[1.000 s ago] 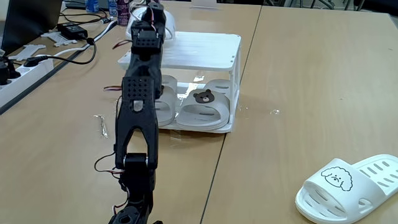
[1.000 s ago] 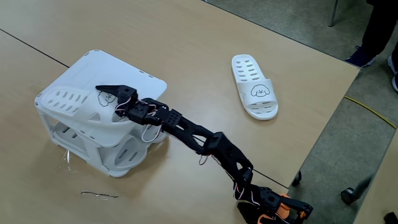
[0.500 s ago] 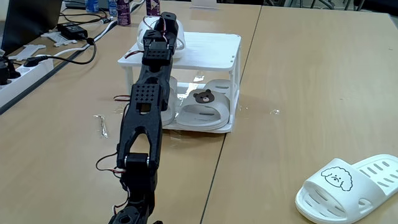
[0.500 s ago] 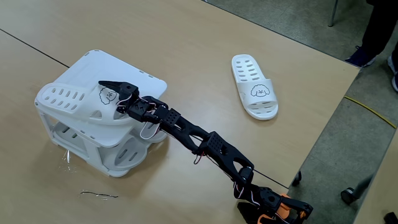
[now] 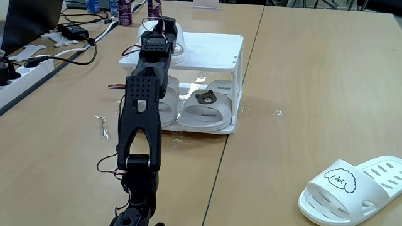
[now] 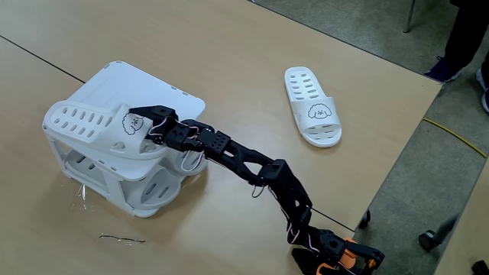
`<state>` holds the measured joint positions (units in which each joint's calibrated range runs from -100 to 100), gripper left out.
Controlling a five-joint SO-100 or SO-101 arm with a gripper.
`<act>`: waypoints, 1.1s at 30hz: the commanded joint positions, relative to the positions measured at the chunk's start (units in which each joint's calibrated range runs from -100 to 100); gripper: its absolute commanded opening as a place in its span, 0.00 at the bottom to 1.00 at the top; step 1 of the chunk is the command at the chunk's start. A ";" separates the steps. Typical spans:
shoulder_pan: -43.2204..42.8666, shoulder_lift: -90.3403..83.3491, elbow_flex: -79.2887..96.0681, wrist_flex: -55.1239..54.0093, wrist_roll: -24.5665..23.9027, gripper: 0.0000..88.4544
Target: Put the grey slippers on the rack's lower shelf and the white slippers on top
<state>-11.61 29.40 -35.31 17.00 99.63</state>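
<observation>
White plastic rack (image 6: 172,103) (image 5: 213,47): two tiers, standing on the wooden tabletop (image 5: 314,81), seen in both fixed views.

Top panel: one white slipper (image 6: 95,126) with a puppy face lies along its edge. The black arm (image 6: 244,160) reaches across to it, and the pincer (image 6: 145,114) sits at the slipper's puppy-face end. Whether the jaws are apart or clamped on the slipper cannot be told in either view.

Lower shelf (image 5: 229,129): two grey slippers side by side. The one on the right in a fixed view (image 5: 206,108) shows its dark bear badge; its mate (image 5: 166,103) is mostly hidden behind the arm.

Second white slipper (image 6: 312,105) (image 5: 352,188): lies on the bare tabletop, well apart from the rack, puppy face up.

Other items: power strip (image 5: 19,70) and black cables (image 5: 78,53) at the tabletop's left edge in a fixed view; a person's leg and shoe (image 6: 458,46) on the floor beyond the tabletop's far corner.
</observation>
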 commanded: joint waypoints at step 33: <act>26.25 -55.78 120.88 -68.76 0.37 0.02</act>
<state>10.49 -22.97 82.03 -49.70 99.63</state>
